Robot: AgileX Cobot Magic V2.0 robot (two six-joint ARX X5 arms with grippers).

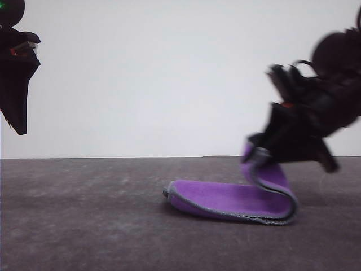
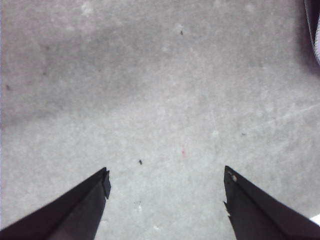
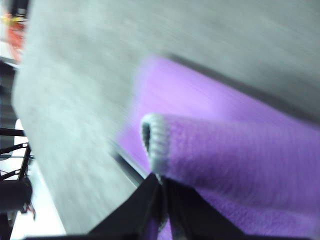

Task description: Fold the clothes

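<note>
Front view: cloth (image 1: 234, 199) lies on the grey table (image 1: 84, 226), right of centre, purple side up, long axis running left to right. Its left end rests flat; the right end curls up and back in an S-bend to the right gripper (image 1: 260, 153), which is blurred. Left gripper (image 1: 20, 121) hangs high at the left edge, well apart from the cloth.

Left wrist view: left gripper (image 2: 167, 182) fingers spread wide over bare table, nothing between them.

Right wrist view: right gripper (image 3: 162, 192) fingers pinched together on the cloth (image 3: 240, 155) at its light grey hem (image 3: 155, 140); picture blurred.
</note>
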